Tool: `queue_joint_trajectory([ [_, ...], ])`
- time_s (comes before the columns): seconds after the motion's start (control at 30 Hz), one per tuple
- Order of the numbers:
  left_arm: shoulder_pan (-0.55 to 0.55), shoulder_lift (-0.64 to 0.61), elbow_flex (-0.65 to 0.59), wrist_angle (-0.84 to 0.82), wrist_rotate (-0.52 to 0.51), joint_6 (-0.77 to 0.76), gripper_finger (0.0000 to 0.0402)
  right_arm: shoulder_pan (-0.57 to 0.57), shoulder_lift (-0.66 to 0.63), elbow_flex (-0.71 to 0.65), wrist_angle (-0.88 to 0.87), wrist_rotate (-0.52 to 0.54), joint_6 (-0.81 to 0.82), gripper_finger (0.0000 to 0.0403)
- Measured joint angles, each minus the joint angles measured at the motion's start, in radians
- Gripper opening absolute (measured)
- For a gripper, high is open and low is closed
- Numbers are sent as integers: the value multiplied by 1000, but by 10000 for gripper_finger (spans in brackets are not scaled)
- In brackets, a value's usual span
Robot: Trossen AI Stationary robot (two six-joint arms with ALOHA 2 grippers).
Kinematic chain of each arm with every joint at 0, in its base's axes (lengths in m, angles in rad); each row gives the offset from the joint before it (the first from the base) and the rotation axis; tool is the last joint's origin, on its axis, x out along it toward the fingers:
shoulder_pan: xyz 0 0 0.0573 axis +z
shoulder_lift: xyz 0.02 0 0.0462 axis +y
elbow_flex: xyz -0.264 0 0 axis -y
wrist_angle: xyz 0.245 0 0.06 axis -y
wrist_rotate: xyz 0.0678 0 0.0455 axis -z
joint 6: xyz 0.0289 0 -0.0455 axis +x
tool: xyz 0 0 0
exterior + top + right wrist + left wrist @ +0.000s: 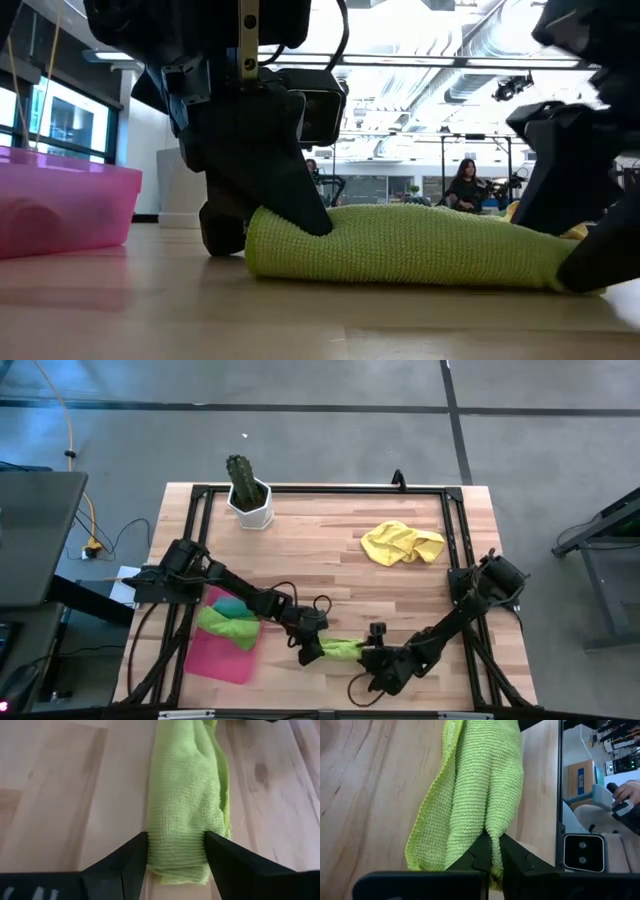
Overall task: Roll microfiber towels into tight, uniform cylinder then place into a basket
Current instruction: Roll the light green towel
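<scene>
The lime green towel (341,649), rolled into a cylinder, lay on the table (330,560) near the middle of its front edge. The left gripper (311,652) pinched one end of the roll, its fingers (485,851) nearly together on a fold of cloth. The right gripper (374,657) straddled the other end, fingers (131,855) partly open and pressed against the roll's sides. The pink basket (215,656) sat by the front left corner holding green and teal towels (230,618). The yellow towel (402,543) lay crumpled toward the back right; a potted cactus (247,491) stood at the back left.
</scene>
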Motion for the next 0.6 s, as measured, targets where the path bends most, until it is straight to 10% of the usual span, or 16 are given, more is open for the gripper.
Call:
queue_joint_trajectory([
  [0.47, 10, -3, -1, -2, -10, 66, 87, -21, -6, 4, 3, -144, 192, 17],
  [0.6, 14, -13, -7, 0, -19, 175, 113, -44, -15, 5, 2, -233, 283, 20],
])
